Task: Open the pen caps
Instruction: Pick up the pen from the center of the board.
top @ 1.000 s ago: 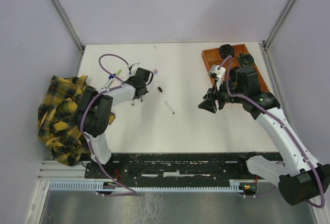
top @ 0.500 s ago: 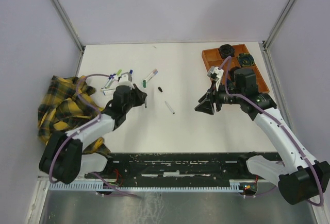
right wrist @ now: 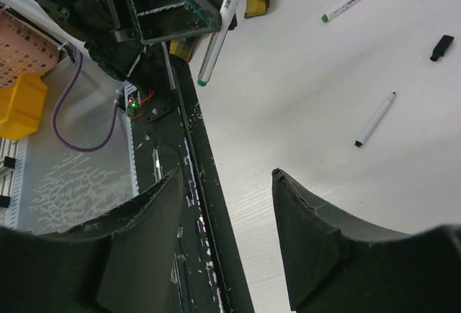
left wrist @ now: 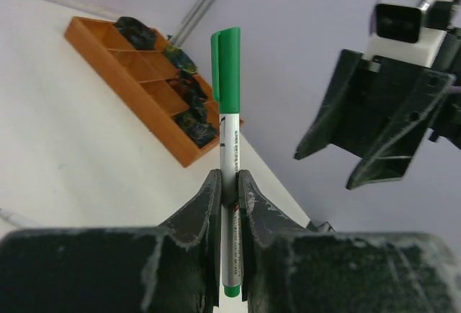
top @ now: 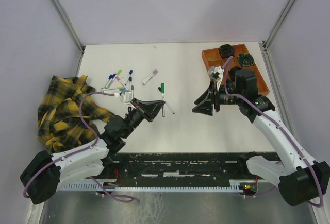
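My left gripper point(top: 159, 106) is shut on a white pen point(left wrist: 231, 156) with a green cap point(left wrist: 226, 68) and holds it upright above the table's middle; the cap stands clear above the fingers. The pen also shows in the right wrist view point(right wrist: 218, 36). My right gripper point(top: 201, 105) is open and empty, a short way right of the pen, its jaws wide apart point(right wrist: 227, 174). Several capped pens point(top: 118, 80) lie at the back left. A purple-capped pen point(top: 150, 76) lies apart from them. An uncapped barrel point(right wrist: 376, 119) and a loose black cap point(right wrist: 443, 47) lie on the table.
An orange tray point(top: 234, 67) with black round objects stands at the back right, behind the right arm. A yellow plaid cloth point(top: 64, 113) lies at the left edge. The black rail point(top: 180, 165) runs along the near edge.
My left arm has swung from the pen cluster at the back left to the table's middle, carrying the green-capped pen. The right gripper has edged left toward it.
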`<move>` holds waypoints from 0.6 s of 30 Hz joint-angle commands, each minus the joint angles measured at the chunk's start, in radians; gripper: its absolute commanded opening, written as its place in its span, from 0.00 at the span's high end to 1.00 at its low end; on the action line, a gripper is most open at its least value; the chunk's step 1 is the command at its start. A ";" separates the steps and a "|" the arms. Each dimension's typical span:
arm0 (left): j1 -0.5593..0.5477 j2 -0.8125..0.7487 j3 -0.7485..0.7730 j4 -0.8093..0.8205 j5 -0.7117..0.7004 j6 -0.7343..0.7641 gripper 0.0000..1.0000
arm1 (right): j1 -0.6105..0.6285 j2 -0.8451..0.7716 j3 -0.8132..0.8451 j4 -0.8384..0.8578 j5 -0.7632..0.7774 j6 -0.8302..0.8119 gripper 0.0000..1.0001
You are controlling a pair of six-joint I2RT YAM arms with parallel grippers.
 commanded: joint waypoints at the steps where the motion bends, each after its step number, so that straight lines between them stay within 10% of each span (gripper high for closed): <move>1: -0.087 0.028 -0.026 0.241 -0.117 0.009 0.97 | -0.004 -0.020 -0.020 0.144 -0.091 0.085 0.39; 18: -0.309 0.343 0.054 0.693 -0.211 0.185 0.97 | 0.017 -0.031 -0.146 0.511 -0.112 0.417 0.38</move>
